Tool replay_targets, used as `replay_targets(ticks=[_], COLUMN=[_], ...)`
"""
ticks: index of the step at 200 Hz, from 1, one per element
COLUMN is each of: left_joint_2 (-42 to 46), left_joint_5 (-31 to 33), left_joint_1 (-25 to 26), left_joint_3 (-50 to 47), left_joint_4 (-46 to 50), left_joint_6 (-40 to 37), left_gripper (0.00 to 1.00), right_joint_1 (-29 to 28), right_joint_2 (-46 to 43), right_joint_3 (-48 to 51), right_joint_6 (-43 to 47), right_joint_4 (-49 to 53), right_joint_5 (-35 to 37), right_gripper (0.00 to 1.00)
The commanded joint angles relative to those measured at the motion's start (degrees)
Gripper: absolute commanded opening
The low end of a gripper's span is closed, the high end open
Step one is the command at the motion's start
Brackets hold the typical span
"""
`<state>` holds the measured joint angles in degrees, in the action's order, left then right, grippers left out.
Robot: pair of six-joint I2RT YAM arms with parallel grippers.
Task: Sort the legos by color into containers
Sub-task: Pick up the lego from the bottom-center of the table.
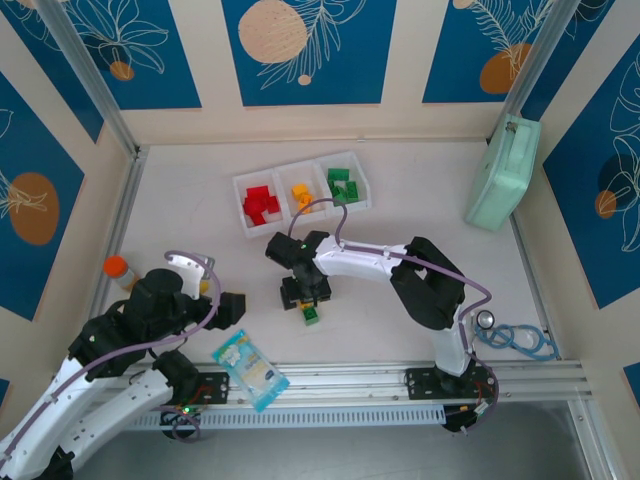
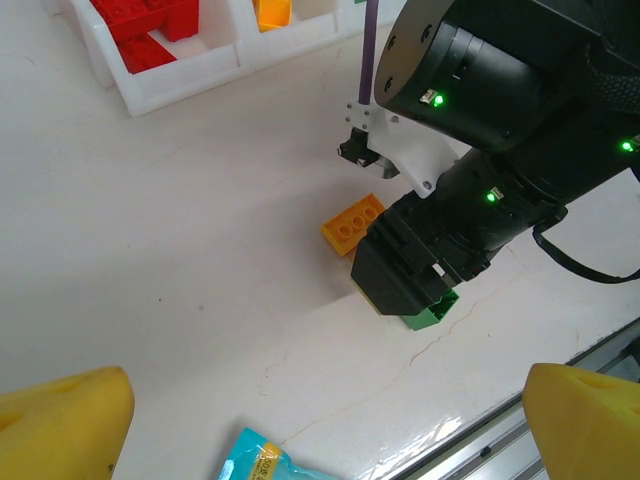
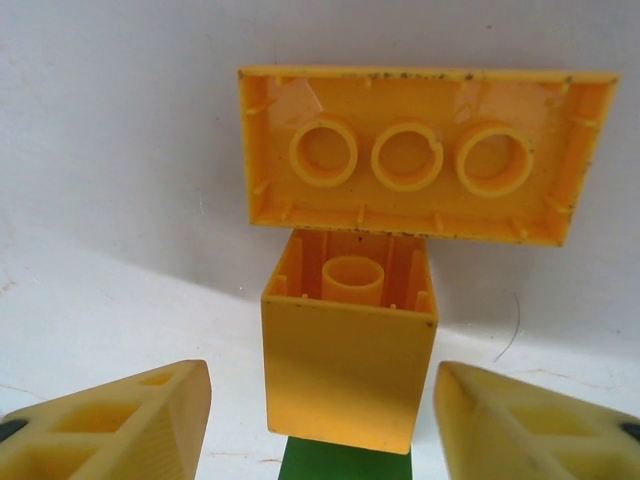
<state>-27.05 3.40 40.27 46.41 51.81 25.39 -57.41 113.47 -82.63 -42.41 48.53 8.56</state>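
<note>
The white tray (image 1: 241, 184) of three containers stands at the back. It holds red legos (image 1: 262, 205), yellow legos (image 1: 302, 195) and green legos (image 1: 343, 185), one colour per compartment. My right gripper (image 1: 306, 300) is down at the table. In the right wrist view its fingers (image 3: 110, 425) stand open on either side of a small yellow cube brick (image 3: 350, 370), with gaps showing. That cube lies between a flat yellow brick (image 3: 420, 155), underside up, and a green brick (image 3: 345, 465). My left gripper (image 2: 325, 420) hangs open and empty, above the table to the left.
A blue-and-white snack packet (image 1: 250, 370) lies near the front rail (image 1: 400, 380). A mint-green case (image 1: 503, 172) leans at the right wall. An orange-capped bottle (image 1: 120, 268) stands at the left edge. A coiled blue stethoscope lies at the front right.
</note>
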Motion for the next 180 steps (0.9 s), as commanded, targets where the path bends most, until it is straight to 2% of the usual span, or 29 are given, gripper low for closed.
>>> replay_targets(ticks=[1,43,124,180], left_joint_2=[0.6,0.2,0.1,-0.1], left_joint_5=[-0.7,-0.6,-0.4,-0.3], left_joint_1=[0.2,0.1,0.1,0.2], left_joint_3=[-0.4,-0.4,-0.4,-0.4], left_joint_4=[-0.7,-0.7,-0.6,-0.6], left_joint_6=[-0.6,-0.5,-0.5,-0.4], left_gripper=[0.99,0.99,0.99,0.99], right_joint_1=[-0.3,-0.5,-0.4,-1.1], right_joint_2=[0.5,1.5,4.7,7.4], right_joint_3=[-1.7,-2.0,-7.2,-9.8], right_joint_6=[0.6,1.5,6.1,8.8], right_joint_4=[1.6,1.8,6.0,8.3], right_joint_5=[0.1,0.8,5.0,5.2], right_gripper=[0.59,0.58,0.42,0.38])
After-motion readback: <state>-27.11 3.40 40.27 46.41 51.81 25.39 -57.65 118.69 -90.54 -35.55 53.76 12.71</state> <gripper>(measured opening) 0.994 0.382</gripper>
